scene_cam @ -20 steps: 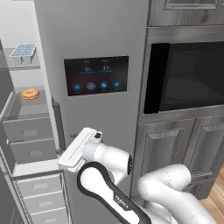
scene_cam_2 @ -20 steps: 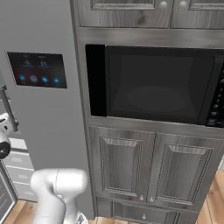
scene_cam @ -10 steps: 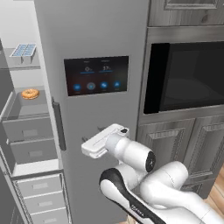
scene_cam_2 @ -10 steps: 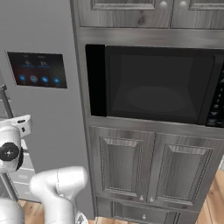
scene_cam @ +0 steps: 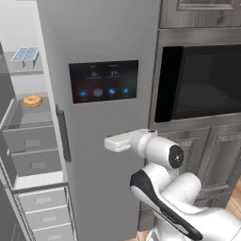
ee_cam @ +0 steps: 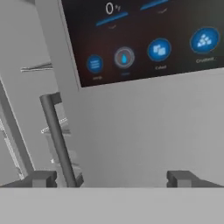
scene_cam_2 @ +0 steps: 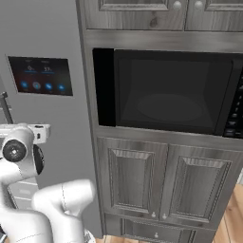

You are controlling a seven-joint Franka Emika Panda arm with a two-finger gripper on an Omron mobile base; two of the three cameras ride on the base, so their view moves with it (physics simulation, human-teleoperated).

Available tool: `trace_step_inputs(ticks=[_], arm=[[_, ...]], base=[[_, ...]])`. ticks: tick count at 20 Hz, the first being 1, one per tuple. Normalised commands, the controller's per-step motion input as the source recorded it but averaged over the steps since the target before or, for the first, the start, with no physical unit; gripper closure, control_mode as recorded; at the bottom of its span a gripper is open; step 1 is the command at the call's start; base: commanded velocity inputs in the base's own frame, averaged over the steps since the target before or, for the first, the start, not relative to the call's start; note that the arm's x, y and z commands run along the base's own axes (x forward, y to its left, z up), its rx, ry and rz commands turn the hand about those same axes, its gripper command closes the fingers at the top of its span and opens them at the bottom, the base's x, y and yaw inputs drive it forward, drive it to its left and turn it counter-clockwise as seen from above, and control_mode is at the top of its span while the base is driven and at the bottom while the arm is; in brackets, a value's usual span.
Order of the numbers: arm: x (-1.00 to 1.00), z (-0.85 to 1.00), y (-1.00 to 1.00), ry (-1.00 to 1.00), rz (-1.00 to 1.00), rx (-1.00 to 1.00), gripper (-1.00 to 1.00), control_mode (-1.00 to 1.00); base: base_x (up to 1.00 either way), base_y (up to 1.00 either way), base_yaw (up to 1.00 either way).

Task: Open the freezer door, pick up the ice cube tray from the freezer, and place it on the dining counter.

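Since the earlier frame the arm has swung its hand from the lower left of the left base view toward centre, and the end effector (ee_cam: 111, 178) now faces the touchscreen door (scene_cam: 117, 150), fingers spread fully, holding nothing. Freezer (scene_cam: 26, 141) stands open at the left edge; the ice cube tray (scene_cam: 25, 54) lies on the top shelf, upper left, above the donut (scene_cam: 32, 100). Judgement: you should carry the hand left past the dark bar handle (ee_cam: 57, 140), then raise it level with the tray before reaching in, keeping the fingers wide.
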Motion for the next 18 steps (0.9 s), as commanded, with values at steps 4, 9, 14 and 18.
trace_step_inputs(ticks=[4,9,14,18], arm=[[-0.3,0.33,-0.73,0.18,-0.23,0.0,-1.0,-1.0],[-0.53,0.18,-0.88,0.1,-0.19,0.0,-1.0,-1.0],[-0.51,0.03,-0.8,0.02,-0.04,-0.07,-1.0,-1.0],[-0.49,-0.02,-0.53,0.0,0.0,-0.17,-1.0,-1.0]], base=[[0.0,0.0,0.0],[0.0,0.0,0.0],[0.0,0.0,0.0],[0.0,0.0,0.0]])
